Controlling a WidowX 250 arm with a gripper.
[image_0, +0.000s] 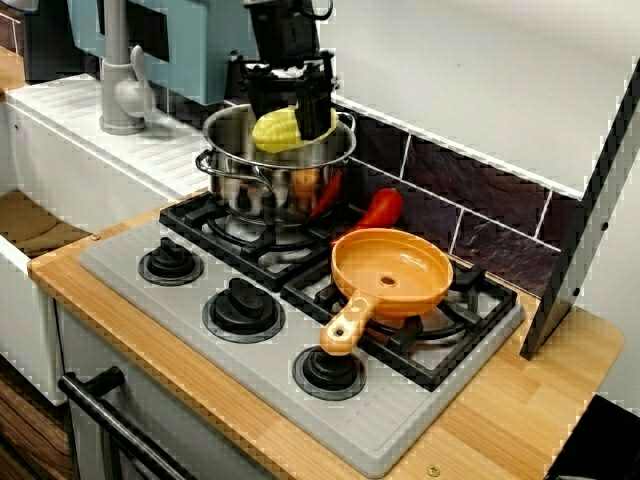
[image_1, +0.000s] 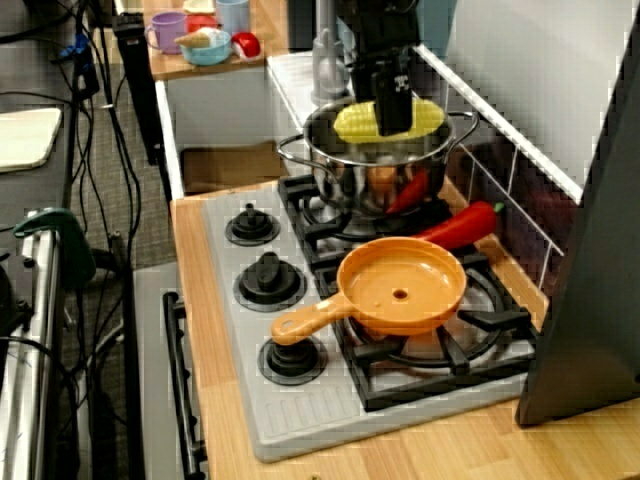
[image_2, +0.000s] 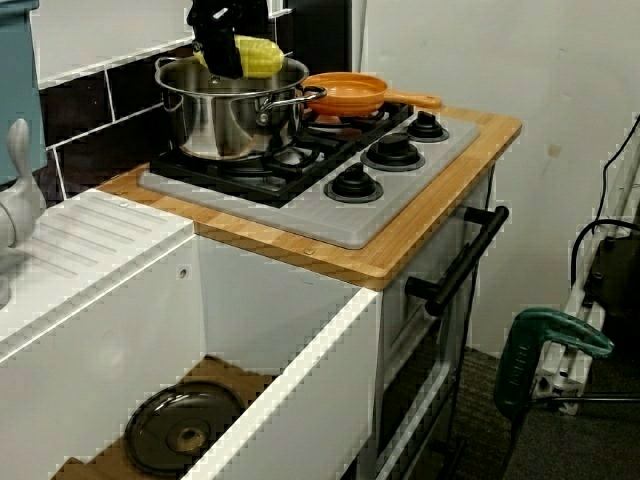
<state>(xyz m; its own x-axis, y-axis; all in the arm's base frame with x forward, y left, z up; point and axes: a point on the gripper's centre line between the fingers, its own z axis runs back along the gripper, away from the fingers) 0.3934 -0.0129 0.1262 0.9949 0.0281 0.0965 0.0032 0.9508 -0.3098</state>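
Gripper (image_0: 295, 115) is clamped on the yellow corn cob (image_0: 272, 133), right at the mouth of the steel pot (image_0: 250, 185) on the back burner. Probably best to hold it level, centred, off the rim.

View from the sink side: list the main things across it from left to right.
Left to right: faucet → pot → orange pan → oven handle.
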